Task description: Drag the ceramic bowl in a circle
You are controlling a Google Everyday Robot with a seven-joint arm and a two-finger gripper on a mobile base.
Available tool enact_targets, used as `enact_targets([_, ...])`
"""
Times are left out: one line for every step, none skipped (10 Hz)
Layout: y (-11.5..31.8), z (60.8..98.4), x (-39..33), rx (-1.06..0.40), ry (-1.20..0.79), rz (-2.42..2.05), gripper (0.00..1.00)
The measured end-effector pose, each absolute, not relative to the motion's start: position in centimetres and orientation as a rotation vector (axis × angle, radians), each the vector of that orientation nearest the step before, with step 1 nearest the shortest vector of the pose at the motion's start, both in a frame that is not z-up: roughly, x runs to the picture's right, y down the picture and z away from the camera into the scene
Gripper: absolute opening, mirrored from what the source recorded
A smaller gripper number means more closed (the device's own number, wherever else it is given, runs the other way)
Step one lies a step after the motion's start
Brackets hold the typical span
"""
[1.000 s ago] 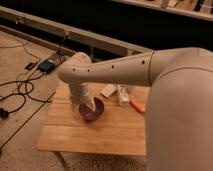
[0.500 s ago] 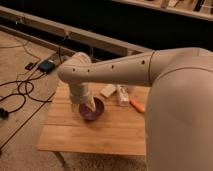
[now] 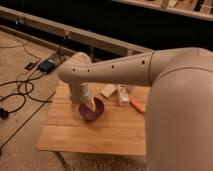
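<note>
The ceramic bowl (image 3: 93, 111) is a round, glossy dark purple bowl on the wooden table (image 3: 95, 135), left of the table's middle. My gripper (image 3: 90, 106) points down toward the bowl from the pale arm that crosses the picture from the right. It hovers well above the bowl's left side, and the wrist hides part of the rim.
A white flat item (image 3: 108, 90), a pale bottle-like item (image 3: 122, 95) and an orange object (image 3: 137, 105) lie at the table's back right. Cables and a small blue box (image 3: 47, 65) lie on the floor to the left. A dark wall runs behind.
</note>
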State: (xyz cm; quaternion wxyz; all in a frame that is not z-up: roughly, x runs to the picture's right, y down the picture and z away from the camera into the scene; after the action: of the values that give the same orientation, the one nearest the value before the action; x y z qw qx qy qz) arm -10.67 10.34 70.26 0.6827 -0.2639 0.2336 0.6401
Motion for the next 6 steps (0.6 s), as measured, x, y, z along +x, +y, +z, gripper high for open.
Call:
enact_targets([10.3, 70.3, -10.7, -0.592, 0.524, 1.436, 0.65])
enact_targets([10.3, 70.3, -10.7, -0.592, 0.524, 1.436, 0.65])
enact_targets([10.3, 70.3, -10.7, -0.592, 0.523, 1.436, 0.65])
enact_targets([10.1, 70.5, -10.7, -0.596, 0.522, 1.436, 0.65])
enact_targets([9.9, 71.0, -10.5, -0.598, 0.524, 1.435, 0.65])
enact_targets([9.5, 71.9, -10.0, -0.601, 0.530, 1.435, 0.65])
